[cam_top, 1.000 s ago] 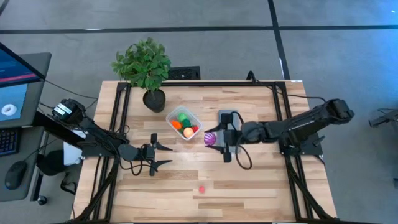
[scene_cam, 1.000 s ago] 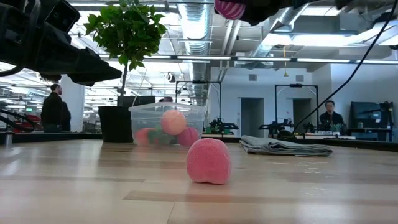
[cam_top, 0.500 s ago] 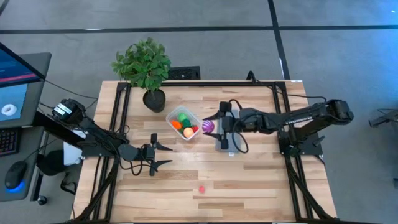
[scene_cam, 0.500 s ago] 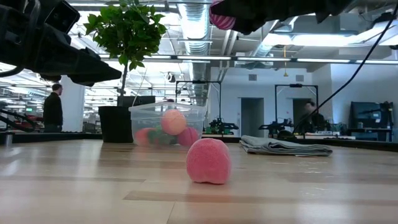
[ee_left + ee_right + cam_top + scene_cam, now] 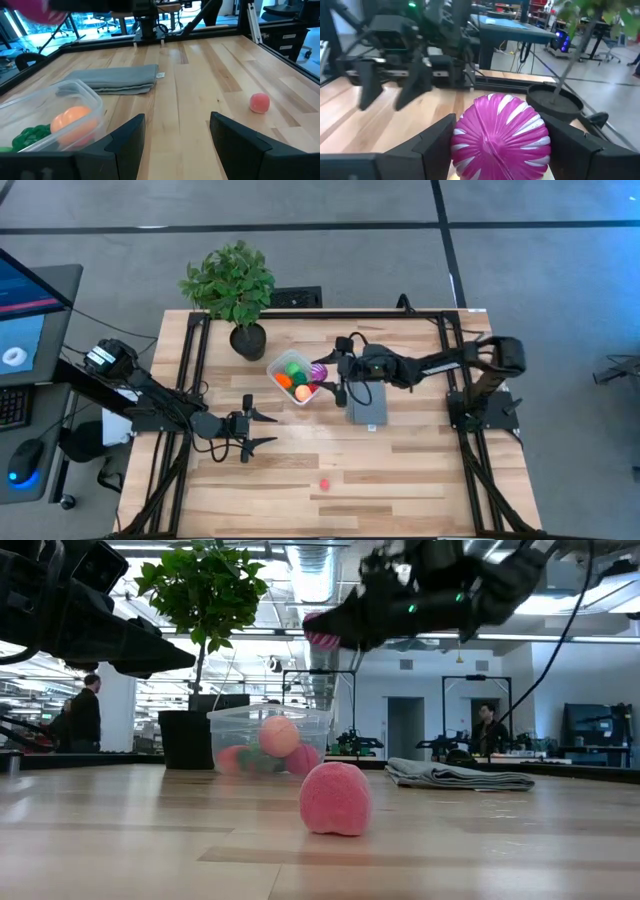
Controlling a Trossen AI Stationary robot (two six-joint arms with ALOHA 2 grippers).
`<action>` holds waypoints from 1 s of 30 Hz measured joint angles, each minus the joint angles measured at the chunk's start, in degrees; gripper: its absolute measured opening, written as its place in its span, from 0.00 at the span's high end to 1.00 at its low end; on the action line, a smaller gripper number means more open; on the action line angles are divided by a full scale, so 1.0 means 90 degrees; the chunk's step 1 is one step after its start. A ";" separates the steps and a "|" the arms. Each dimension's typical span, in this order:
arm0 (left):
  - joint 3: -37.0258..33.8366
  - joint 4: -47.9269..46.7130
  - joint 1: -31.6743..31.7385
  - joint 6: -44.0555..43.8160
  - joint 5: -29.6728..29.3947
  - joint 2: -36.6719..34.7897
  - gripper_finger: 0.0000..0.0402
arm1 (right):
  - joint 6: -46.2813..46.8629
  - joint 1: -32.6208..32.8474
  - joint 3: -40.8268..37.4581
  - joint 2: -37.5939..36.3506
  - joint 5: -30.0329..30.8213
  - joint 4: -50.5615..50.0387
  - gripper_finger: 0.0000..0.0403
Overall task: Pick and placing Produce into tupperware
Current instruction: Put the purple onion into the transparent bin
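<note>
The clear tupperware (image 5: pixel 295 379) (image 5: pixel 268 740) stands left of the table's middle and holds a green ball (image 5: pixel 293 367), an orange carrot (image 5: pixel 285 380), an orange ball (image 5: pixel 302 392) and a red piece (image 5: pixel 313 388). My right gripper (image 5: pixel 322 376) (image 5: pixel 499 150) hovers over its right rim, shut on the spiky purple ball (image 5: pixel 318 373) (image 5: pixel 322 630). The pink piece (image 5: pixel 324 483) (image 5: pixel 335 798) lies on the wood near the near edge. My left gripper (image 5: pixel 272 429) (image 5: pixel 177 135) waits open above the table, nearer than the tupperware. My right gripper pinches the spiky purple ball (image 5: pixel 499 135) between its two fingers (image 5: pixel 437 145), one on either side of its widest part. The fingers reach in about level from the table's right. The ball is lifted clear and hangs in the air above the tupperware's right rim.
A folded grey cloth (image 5: pixel 368 405) lies right of the tupperware, under my right arm. A leafy plant (image 5: pixel 232 285) in a black pot (image 5: pixel 248 340) stands at the far left corner. Black frame rails run along the table's left and right sides. People stand in the room beyond.
My right gripper has moved toward the table's far edge and a little toward its left, carrying the purple ball from over the grey cloth to over the tupperware's right rim, and has come down somewhat. It has stayed shut on the ball.
</note>
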 joint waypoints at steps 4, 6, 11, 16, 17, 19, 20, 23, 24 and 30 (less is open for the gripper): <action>0.0000 -0.0082 -0.0001 0.0000 -0.0004 0.0000 0.47 | 0.0270 -0.0346 0.0105 0.0560 -0.0401 0.0452 0.29; 0.0000 -0.0154 -0.0001 0.0000 -0.0011 0.0000 0.47 | 0.0379 -0.0474 0.0313 0.0803 -0.0573 0.0466 0.29; 0.0000 -0.0230 0.0000 0.0000 -0.0086 0.0000 0.47 | 0.0402 -0.0579 0.0982 0.1374 -0.0979 0.0213 0.29; 0.0000 -0.0268 -0.0002 -0.0002 -0.0090 0.0000 0.47 | 0.0319 -0.0642 0.1823 0.1775 -0.1080 -0.0770 0.29; 0.0000 -0.0268 -0.0002 0.0002 -0.0092 0.0000 0.47 | 0.0265 -0.0656 0.2016 0.1862 -0.1077 -0.1062 0.29; 0.0000 -0.0268 0.0000 0.0015 -0.0100 0.0000 0.47 | 0.0200 -0.0669 0.2361 0.2012 -0.1067 -0.1678 0.29; 0.0000 -0.0270 -0.0001 0.0018 -0.0106 0.0000 0.47 | 0.0169 -0.0669 0.2513 0.2085 -0.1066 -0.1925 0.29; 0.0000 -0.0270 0.0000 0.0069 -0.0107 0.0000 0.47 | 0.0070 -0.0657 0.2876 0.2208 -0.1068 -0.2507 0.29; 0.0000 -0.0270 0.0000 0.0078 -0.0107 0.0000 0.47 | 0.0048 -0.0655 0.2937 0.2208 -0.1072 -0.2648 0.29; 0.0000 -0.0270 -0.0001 0.0100 -0.0107 0.0000 0.47 | 0.0057 -0.0664 0.2984 0.2206 -0.1068 -0.2684 0.29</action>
